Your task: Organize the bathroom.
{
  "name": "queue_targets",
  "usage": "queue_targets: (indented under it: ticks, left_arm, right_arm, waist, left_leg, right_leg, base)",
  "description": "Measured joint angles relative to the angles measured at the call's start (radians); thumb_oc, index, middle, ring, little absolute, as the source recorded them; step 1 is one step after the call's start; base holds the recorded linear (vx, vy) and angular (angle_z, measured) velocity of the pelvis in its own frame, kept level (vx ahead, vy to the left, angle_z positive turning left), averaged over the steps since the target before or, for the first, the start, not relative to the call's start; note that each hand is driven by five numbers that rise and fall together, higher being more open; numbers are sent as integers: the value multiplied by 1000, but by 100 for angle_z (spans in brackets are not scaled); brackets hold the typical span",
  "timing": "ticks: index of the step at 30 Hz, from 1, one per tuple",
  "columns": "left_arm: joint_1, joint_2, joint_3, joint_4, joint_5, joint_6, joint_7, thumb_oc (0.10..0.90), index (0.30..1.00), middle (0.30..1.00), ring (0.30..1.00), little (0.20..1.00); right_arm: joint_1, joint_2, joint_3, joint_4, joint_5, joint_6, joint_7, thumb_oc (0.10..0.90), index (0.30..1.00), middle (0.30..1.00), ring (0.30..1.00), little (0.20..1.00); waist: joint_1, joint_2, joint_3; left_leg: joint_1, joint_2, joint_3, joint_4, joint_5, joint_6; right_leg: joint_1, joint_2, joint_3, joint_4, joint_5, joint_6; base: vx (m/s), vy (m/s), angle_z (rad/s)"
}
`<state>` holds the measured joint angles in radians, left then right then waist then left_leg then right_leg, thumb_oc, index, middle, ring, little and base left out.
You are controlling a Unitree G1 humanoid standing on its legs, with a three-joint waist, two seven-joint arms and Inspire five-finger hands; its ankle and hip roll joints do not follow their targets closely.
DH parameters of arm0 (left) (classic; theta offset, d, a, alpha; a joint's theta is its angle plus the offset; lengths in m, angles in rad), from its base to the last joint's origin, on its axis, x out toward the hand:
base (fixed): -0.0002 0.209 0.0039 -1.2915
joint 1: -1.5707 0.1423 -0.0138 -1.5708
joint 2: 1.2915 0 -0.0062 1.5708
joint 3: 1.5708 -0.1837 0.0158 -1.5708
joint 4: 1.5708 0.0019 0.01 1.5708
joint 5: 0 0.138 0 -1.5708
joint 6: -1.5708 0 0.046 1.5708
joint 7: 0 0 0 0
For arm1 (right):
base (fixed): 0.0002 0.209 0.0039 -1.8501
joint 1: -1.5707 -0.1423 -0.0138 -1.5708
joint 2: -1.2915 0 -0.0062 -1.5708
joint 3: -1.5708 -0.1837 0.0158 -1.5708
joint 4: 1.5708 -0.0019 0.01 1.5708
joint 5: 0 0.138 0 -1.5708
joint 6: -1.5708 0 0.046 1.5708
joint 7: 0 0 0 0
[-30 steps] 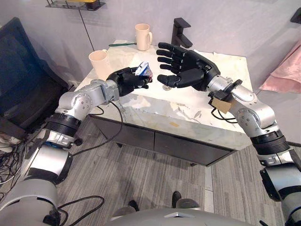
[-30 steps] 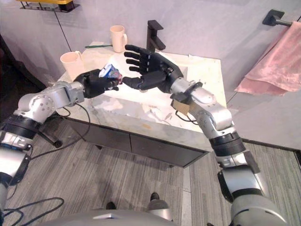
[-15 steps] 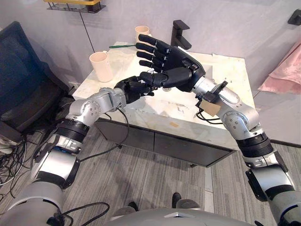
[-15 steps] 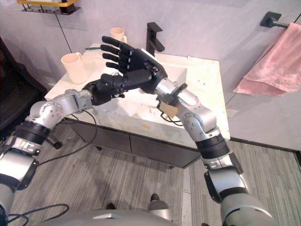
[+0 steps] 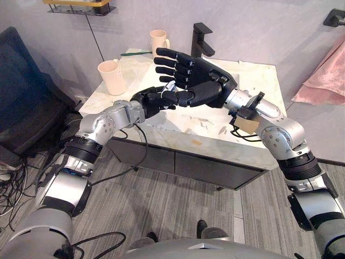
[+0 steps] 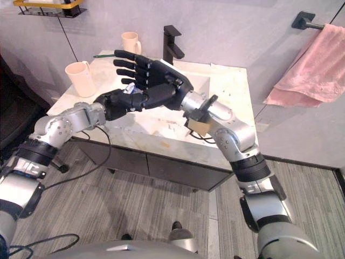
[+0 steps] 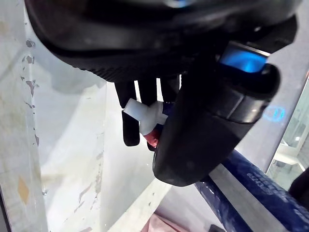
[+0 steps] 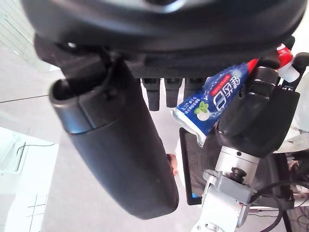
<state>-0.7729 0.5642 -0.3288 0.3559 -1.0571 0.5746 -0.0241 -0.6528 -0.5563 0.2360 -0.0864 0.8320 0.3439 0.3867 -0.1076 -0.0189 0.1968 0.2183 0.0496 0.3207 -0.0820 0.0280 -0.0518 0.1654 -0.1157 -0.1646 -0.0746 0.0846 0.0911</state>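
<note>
Marble vanity counter (image 5: 215, 127) with the two hands meeting above it.
Toothpaste tube (image 8: 215, 99) is pinched in the left hand (image 5: 152, 101), fingers curled round it, its long axis running from the white cap (image 7: 145, 112), sticking out past the thumb, toward the flat crimped end; the right hand (image 5: 198, 86) spreads straight-fingered just beside it; two cups (image 5: 111, 76) stand near the black faucet (image 5: 200, 38).

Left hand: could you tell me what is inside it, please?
The left hand is curled round a toothpaste tube, white cap showing. The open right hand covers most of it from the head views.
</note>
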Motion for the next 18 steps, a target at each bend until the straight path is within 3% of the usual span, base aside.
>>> queue_targets:
  ticks: [15, 18]
  left_arm:
    - [30, 6, 19, -15, 0, -1, -1, 400, 300, 300, 300, 300]
    - [42, 10, 20, -26, 0, -1, 1, 400, 300, 300, 300, 300]
  right_arm:
    - [6, 3, 1, 7, -3, 3, 31, 800, 900, 900, 900, 900]
    - [8, 3, -1, 8, -57, -7, 55, 800, 900, 900, 900, 900]
  waist:
    - [13, 1, 0]
    - [18, 0, -1]
  left_leg:
    - [0, 0, -8, 0, 0, 0]
    - [0, 0, -13, 0, 1, 0]
  right_leg:
    - [3, -3, -7, -1, 0, 0]
    - [6, -3, -11, -2, 0, 0]
  base:
    - [0, -4, 1]
    - [2, -8, 3]
